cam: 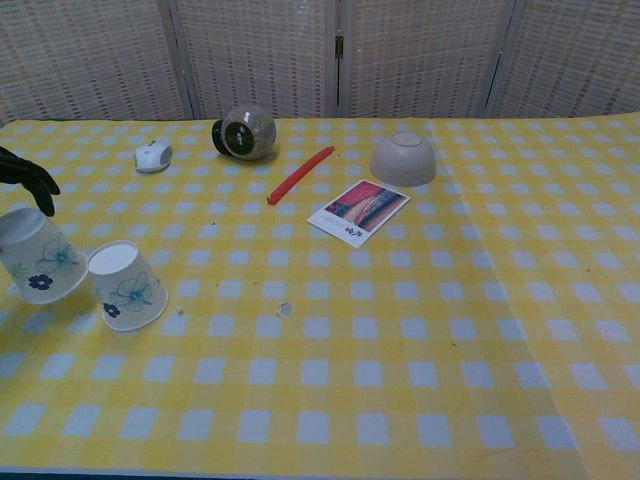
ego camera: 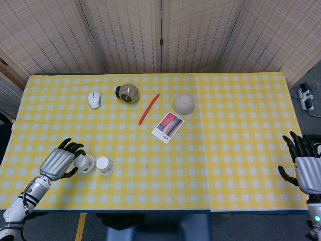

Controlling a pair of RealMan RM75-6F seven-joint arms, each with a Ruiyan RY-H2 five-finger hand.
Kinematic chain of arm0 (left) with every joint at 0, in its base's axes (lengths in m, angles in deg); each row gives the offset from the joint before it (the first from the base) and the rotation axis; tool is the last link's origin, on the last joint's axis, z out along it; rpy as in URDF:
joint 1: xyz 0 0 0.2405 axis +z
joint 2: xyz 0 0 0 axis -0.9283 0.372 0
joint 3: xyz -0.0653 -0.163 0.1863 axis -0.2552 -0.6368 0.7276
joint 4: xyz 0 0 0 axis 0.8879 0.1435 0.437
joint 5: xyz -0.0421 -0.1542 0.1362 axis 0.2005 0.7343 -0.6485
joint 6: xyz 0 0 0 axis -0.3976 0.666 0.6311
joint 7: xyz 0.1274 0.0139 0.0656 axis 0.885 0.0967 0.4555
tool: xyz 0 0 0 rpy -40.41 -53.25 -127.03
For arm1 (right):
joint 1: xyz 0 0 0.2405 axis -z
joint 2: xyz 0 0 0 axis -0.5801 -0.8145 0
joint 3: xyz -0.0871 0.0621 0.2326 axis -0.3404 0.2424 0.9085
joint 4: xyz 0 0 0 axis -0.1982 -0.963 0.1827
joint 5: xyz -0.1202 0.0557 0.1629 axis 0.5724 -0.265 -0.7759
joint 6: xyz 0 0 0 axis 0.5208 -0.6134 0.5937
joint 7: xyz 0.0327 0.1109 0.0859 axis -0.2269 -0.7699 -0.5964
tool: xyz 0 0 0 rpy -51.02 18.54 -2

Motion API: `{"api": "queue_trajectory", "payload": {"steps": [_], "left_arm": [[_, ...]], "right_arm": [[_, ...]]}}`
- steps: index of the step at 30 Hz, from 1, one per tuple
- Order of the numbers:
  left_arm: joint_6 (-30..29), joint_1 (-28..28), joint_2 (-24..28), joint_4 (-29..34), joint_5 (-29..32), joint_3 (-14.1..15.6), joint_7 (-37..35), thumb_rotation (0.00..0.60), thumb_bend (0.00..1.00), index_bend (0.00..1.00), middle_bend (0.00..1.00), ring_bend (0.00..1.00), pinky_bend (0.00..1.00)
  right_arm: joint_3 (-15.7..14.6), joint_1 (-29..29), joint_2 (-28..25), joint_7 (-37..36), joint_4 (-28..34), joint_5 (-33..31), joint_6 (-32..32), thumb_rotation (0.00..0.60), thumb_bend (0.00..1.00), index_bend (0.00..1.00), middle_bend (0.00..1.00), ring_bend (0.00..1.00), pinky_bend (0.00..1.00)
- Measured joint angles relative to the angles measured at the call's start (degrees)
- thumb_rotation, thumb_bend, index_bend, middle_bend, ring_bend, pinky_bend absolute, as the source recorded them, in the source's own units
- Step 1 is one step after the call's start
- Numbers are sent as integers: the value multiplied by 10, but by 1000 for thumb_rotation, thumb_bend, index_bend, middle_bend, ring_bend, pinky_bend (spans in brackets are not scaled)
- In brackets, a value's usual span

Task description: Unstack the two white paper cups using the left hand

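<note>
Two white paper cups with blue flower prints are apart, both mouth-down. One cup (ego camera: pixel 105 165) (cam: pixel 127 286) stands on the yellow checked tablecloth near the front left. The other cup (ego camera: pixel 84 162) (cam: pixel 36 256) is tilted just to its left, and my left hand (ego camera: pixel 59 161) grips it with the fingers on its far side and the thumb on its near side. In the chest view only dark fingertips (cam: pixel 33 179) of that hand show at the left edge. My right hand (ego camera: pixel 305 169) hangs open off the table's right edge, holding nothing.
At the back left of the table lie a white mouse (ego camera: pixel 94 99) (cam: pixel 153 155) and a round jar (ego camera: pixel 128 93) (cam: pixel 245 132) on its side. A red stick (ego camera: pixel 149 108), an upturned bowl (ego camera: pixel 183 103) and a picture card (ego camera: pixel 168 127) sit mid-table.
</note>
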Motion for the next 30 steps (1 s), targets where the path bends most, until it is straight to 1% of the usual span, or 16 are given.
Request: {"api": "queue_trajectory", "payload": {"steps": [8, 13, 16, 20, 22, 26, 30], "left_arm": [[10, -5, -42, -37, 2, 1, -1, 600, 511, 374, 207, 166, 95], [13, -6, -55, -49, 6, 3, 5, 600, 509, 362, 208, 164, 90], [15, -6, -60, -53, 10, 4, 12, 600, 507, 316, 207, 154, 83], [13, -4, -60, -48, 15, 4, 18, 600, 506, 181, 179, 122, 70], [10, -2, -60, -45, 16, 4, 22, 600, 505, 142, 168, 111, 62], [4, 1, -54, -35, 18, 5, 29, 600, 504, 92, 147, 93, 49], [-20, 11, -46, -24, 20, 1, 23, 600, 506, 88, 145, 91, 47]], "right_arm": [[-1, 3, -1, 0, 1, -1, -3, 600, 366, 0, 0, 0, 0], [-2, 4, 0, -1, 0, -2, -1, 600, 366, 0, 0, 0, 0], [-2, 4, 1, -2, -1, -3, 0, 600, 366, 0, 0, 0, 0], [-2, 4, 1, -2, -2, -3, -1, 600, 365, 0, 0, 0, 0], [-2, 4, 1, -2, -2, -3, 0, 600, 366, 0, 0, 0, 0], [-1, 4, 1, -3, -2, -4, 0, 600, 365, 0, 0, 0, 0], [-1, 4, 2, -8, -5, -7, 3, 600, 365, 0, 0, 0, 0]]}}
